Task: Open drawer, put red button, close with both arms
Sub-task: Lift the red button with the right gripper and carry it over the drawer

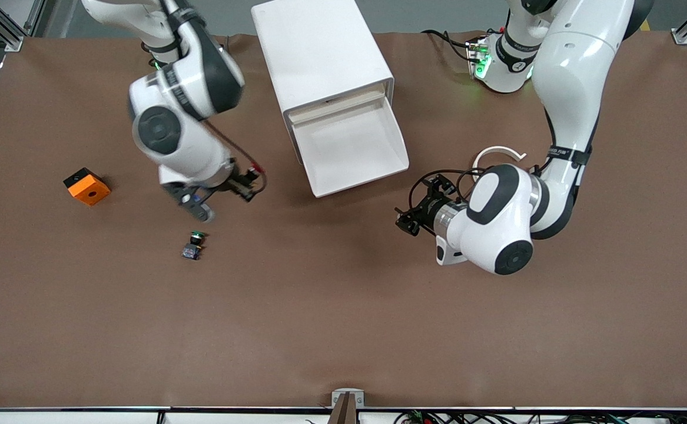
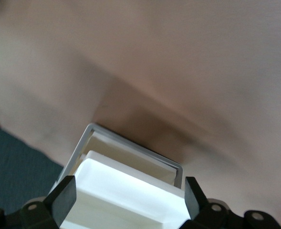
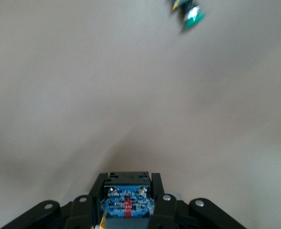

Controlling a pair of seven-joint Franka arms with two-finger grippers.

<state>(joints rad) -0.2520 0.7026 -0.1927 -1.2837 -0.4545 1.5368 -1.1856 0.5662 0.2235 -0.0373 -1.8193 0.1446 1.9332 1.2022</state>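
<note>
The white cabinet (image 1: 319, 53) stands at the middle of the table with one drawer (image 1: 352, 147) pulled out, its white tray bare. My right gripper (image 1: 248, 184) is shut on the red button (image 1: 253, 172) and holds it above the table, between the green button and the drawer. In the right wrist view the button's bluish base block (image 3: 127, 200) sits between the fingers of that gripper (image 3: 127, 202). My left gripper (image 1: 409, 221) is open and empty, above the table beside the drawer's front corner. In the left wrist view its gripper (image 2: 128, 202) faces the open drawer (image 2: 130, 191).
A green-capped button (image 1: 193, 244) lies on the table nearer to the front camera than the right gripper; it also shows in the right wrist view (image 3: 190, 14). An orange block (image 1: 87, 186) lies toward the right arm's end. A white ring (image 1: 498, 153) lies by the left arm.
</note>
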